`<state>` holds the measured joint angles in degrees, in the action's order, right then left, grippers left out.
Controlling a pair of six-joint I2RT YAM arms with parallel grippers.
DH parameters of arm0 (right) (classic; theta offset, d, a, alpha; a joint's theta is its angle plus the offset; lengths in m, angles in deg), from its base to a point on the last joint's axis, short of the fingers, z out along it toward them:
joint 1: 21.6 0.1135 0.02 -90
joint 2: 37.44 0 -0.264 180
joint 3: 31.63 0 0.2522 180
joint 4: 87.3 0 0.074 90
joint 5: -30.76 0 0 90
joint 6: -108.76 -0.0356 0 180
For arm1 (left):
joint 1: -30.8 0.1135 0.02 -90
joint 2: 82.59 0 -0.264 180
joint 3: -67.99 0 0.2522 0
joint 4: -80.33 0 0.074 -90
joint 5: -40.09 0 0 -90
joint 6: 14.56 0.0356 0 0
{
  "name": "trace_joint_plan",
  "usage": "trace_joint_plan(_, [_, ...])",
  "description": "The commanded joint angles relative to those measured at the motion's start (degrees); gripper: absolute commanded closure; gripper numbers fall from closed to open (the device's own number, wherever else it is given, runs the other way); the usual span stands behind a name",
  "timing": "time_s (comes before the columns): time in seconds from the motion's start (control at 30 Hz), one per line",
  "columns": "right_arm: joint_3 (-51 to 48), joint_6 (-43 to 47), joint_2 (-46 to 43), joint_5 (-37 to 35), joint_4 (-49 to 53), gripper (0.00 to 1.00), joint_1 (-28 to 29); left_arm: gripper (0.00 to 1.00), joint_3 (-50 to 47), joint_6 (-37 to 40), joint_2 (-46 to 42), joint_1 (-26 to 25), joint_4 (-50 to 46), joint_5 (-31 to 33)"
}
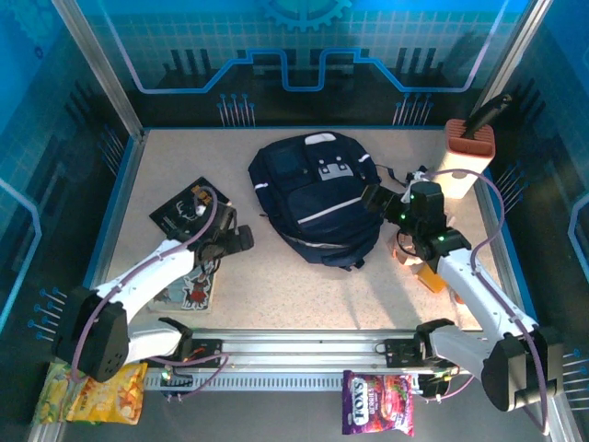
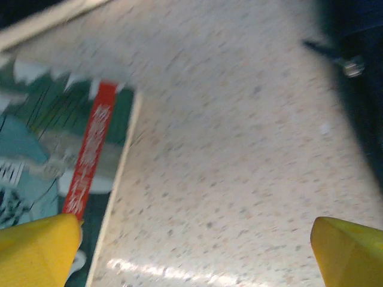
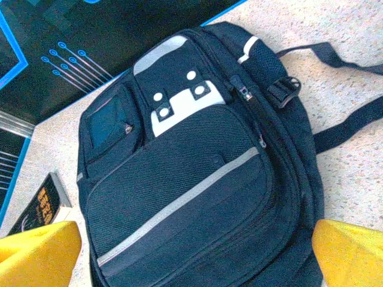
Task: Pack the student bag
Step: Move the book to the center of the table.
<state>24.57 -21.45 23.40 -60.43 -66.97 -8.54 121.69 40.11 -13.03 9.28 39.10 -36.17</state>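
Observation:
The student bag (image 1: 313,198), a dark navy backpack with thin pale stripes, lies flat in the middle of the table, its zips closed as far as I can see. My right gripper (image 1: 377,198) hovers at its right side, and in the right wrist view the bag (image 3: 197,179) lies under the open right gripper (image 3: 194,257), nothing between its yellow fingertips (image 3: 350,251). Left of the bag, my left gripper (image 1: 241,239) is low over the table. It stands open (image 2: 194,257) over bare tabletop. The bag's dark edge (image 2: 359,89) shows at the upper right there.
A black book (image 1: 184,210) lies left of the bag, and another book (image 1: 189,290) lies under my left arm. A book with a red band (image 2: 90,155) is by my left finger. A pen holder (image 1: 465,152) stands back right. Snack packets (image 1: 377,401) lie by the arm bases.

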Motion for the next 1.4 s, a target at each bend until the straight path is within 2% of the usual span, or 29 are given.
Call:
trace_joint_plan(0.0, [0.87, -2.04, 0.96, 1.41, -2.68, 0.00, 0.92, 0.01, -3.28, -5.91, -1.47, 0.73, -2.34, 0.15])
trace_joint_plan(0.33, [1.20, -2.31, 1.87, 1.33, -2.28, 0.00, 1.82, 0.01, -4.70, -5.18, 5.04, 1.30, -1.40, -0.52])
trace_joint_plan(0.47, [0.89, -2.42, 1.57, 1.03, -2.26, 0.00, 1.79, 0.02, -4.85, -7.56, 8.05, 1.22, 0.76, -4.76])
trace_joint_plan(0.6, [0.73, -2.42, 1.61, 0.64, -2.20, 0.00, 1.82, 0.06, -5.84, -12.48, 11.60, 0.40, 7.24, -12.55])
trace_joint_plan(0.87, [0.98, -1.91, 0.95, -0.65, -1.28, 0.00, 1.88, 0.08, 0.51, -19.20, 19.54, -10.03, 13.26, -19.01])
trace_joint_plan(1.03, [0.71, -2.11, 0.88, -0.24, -1.01, 0.00, 1.79, 0.09, 5.51, -19.92, 23.41, -14.01, 15.49, -22.85])
trace_joint_plan(1.27, [2.00, -0.99, 0.80, 1.17, 0.39, 0.00, 2.11, 0.04, 10.13, -15.11, 17.12, -13.18, 8.70, -19.61])
trace_joint_plan(1.37, [4.72, 0.49, 2.41, 2.50, 2.30, 0.00, 4.10, 0.01, 10.18, -12.33, 12.23, -9.63, 4.82, -17.50])
